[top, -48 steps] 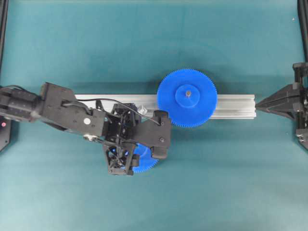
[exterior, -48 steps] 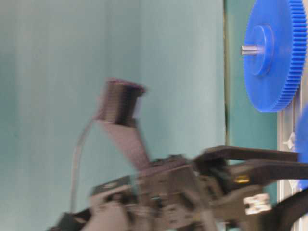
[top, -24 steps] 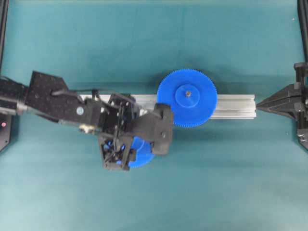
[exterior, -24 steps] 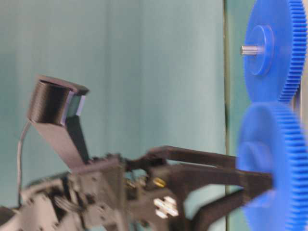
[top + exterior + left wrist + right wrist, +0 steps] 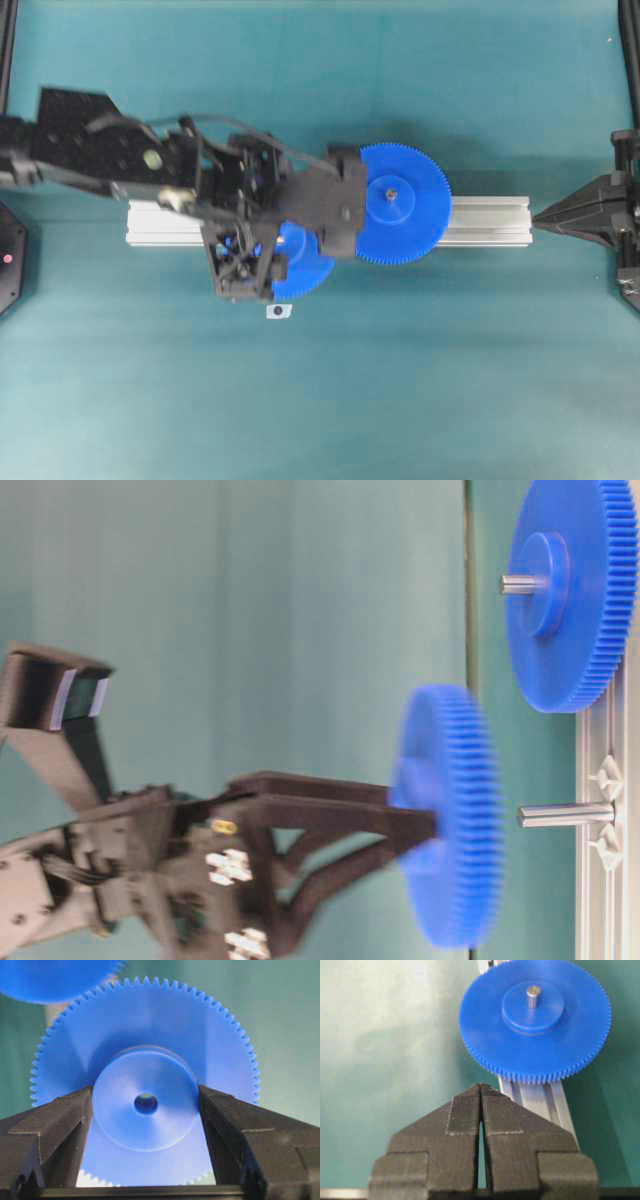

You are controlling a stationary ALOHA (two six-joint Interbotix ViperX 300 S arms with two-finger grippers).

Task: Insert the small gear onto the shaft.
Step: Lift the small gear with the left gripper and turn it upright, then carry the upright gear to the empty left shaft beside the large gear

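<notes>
The left gripper (image 5: pixel 145 1105) clamps the small gear (image 5: pixel 145 1085) by its raised hub, one black finger (image 5: pixel 55 1125) pressed to each side. In the table-level view the gear hangs in the air just off the tip of the shaft (image 5: pixel 565 814), not yet threaded on (its centre hole sits roughly level with the pin). The shaft stands on the aluminium rail (image 5: pixel 490 220), beside the larger gear (image 5: pixel 405 205) already seated on its own pin. The right gripper (image 5: pixel 481 1110) waits well apart at the rail's far end, its fingers pressed together on nothing.
</notes>
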